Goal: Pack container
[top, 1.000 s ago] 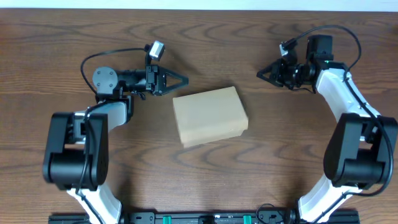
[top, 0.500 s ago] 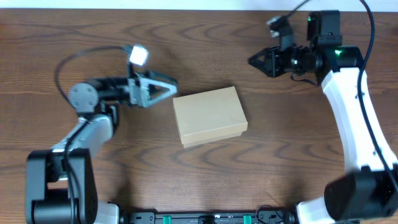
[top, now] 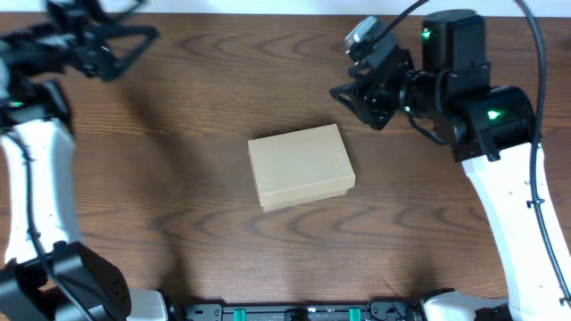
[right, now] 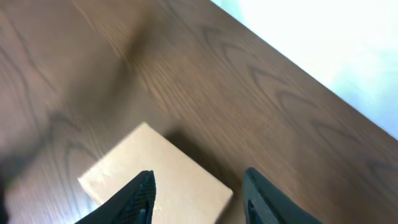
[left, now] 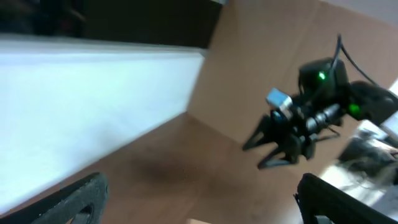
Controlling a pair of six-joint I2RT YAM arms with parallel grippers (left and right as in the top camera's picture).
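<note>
Both the left hand [top: 134, 55] and right hand [top: 351, 107] hang spread and empty; the container [top: 301, 167] lies shut, seemingly packed.

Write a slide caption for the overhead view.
Closed container centred on the wooden table; left end effector open at the far-left edge, right end effector open beyond its far-right corner.

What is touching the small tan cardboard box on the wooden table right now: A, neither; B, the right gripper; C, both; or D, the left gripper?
A: the small tan cardboard box sits untouched, with the left gripper and the right gripper both well apart from it.
</note>
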